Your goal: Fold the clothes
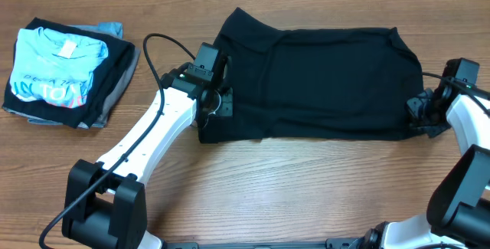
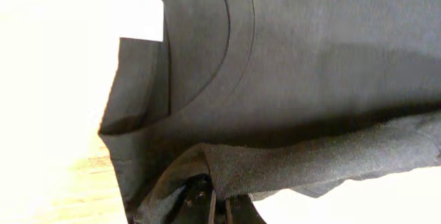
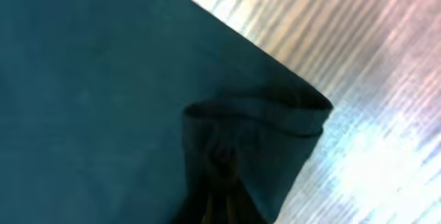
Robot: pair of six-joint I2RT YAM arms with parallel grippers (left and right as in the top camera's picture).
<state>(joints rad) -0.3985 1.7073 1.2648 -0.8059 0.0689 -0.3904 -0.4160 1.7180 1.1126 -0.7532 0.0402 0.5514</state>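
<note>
the black t-shirt (image 2: 331, 58) fills most of the frame, lying flat, its curved neckband (image 2: 238, 58) at upper left with a white label (image 2: 136, 18) inside it. at the bottom a hemmed edge (image 2: 310, 165) is lifted and bunched into the left tool (image 2: 217, 207), whose dark fingers pinch it. pale, glaring worktop (image 2: 48, 148) shows at left.

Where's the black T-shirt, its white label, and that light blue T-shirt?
black T-shirt (image 1: 321, 80), overhead view, middle of body.
white label (image 2: 136, 18), left wrist view, its centre.
light blue T-shirt (image 1: 55, 61), overhead view, its folded front.
</note>
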